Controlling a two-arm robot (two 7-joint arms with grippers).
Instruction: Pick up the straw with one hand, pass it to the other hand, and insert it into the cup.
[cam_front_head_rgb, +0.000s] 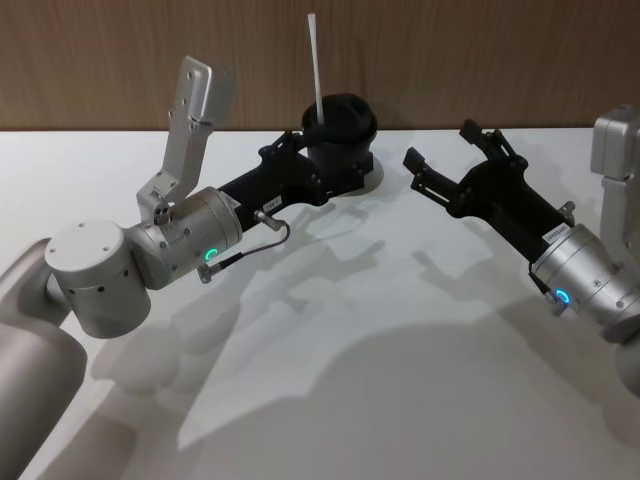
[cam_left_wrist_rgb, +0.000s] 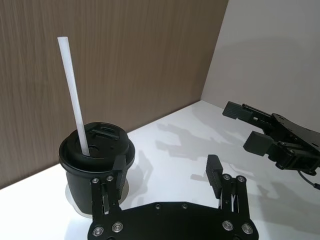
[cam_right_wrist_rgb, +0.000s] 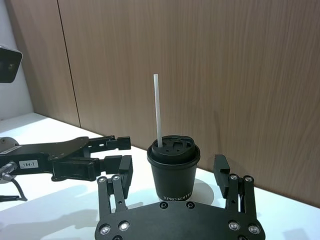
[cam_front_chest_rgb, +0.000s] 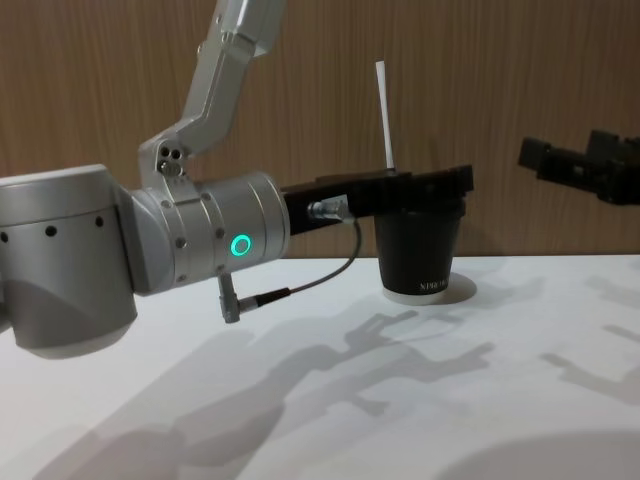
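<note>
The black lidded cup (cam_front_head_rgb: 345, 135) stands at the back of the white table. The white straw (cam_front_head_rgb: 316, 70) stands upright in its lid, nearly vertical. My left gripper (cam_front_head_rgb: 325, 165) is open beside the cup, and one finger is close against the cup's wall (cam_left_wrist_rgb: 95, 170). In the left wrist view the straw (cam_left_wrist_rgb: 73, 100) rises free, with nothing touching it. My right gripper (cam_front_head_rgb: 440, 150) hangs open and empty, apart to the right of the cup. In the right wrist view the cup (cam_right_wrist_rgb: 173, 167) and straw (cam_right_wrist_rgb: 158, 110) stand ahead of its open fingers.
A brown wood-panel wall (cam_front_head_rgb: 480, 60) runs close behind the cup. The white table (cam_front_head_rgb: 330, 340) stretches bare toward me, crossed by the arms' shadows. The left arm's silver forearm (cam_front_chest_rgb: 200, 240) lies low across the left side.
</note>
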